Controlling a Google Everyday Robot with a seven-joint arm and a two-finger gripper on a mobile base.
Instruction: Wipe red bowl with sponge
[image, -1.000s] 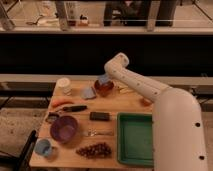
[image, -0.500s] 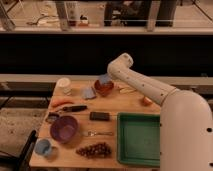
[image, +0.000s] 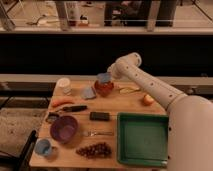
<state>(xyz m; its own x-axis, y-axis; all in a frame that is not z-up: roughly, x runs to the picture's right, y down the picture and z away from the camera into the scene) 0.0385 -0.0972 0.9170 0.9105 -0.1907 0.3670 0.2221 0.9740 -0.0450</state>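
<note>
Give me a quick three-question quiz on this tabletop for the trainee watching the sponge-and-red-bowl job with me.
1. True or false: the sponge lies flat on the table, well away from the red bowl.
2. Which item sits nearest the table's front-left corner? A) the light-blue cup B) the green tray C) the purple bowl
3. Fill in: the bunch of grapes lies just left of the green ____.

Key
1. False: the sponge is up at the red bowl's rim, at the gripper, at the table's back edge.
2. A.
3. tray.
</note>
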